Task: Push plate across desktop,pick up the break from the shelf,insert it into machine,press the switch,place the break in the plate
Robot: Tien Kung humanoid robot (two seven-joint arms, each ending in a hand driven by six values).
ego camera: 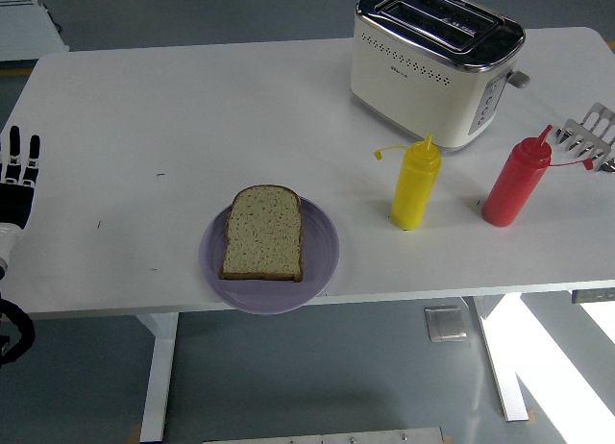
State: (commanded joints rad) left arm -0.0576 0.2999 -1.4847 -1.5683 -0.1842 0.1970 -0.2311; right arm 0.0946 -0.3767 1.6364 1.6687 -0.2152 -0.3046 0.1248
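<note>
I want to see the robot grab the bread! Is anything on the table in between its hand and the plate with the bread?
No. The left hand hovers at the table's left edge, fingers straight. Between it and the purple plate holding the bread slice there is only bare white table. The yellow bottle stands on the plate's other side.

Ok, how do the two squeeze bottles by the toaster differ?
The yellow bottle stands left of the red bottle, directly in front of the toaster; the red one sits off its right end, next to the metal rack. The yellow bottle's cap strap hangs left, the red one's right. Both stand upright, similar in shape.
</note>
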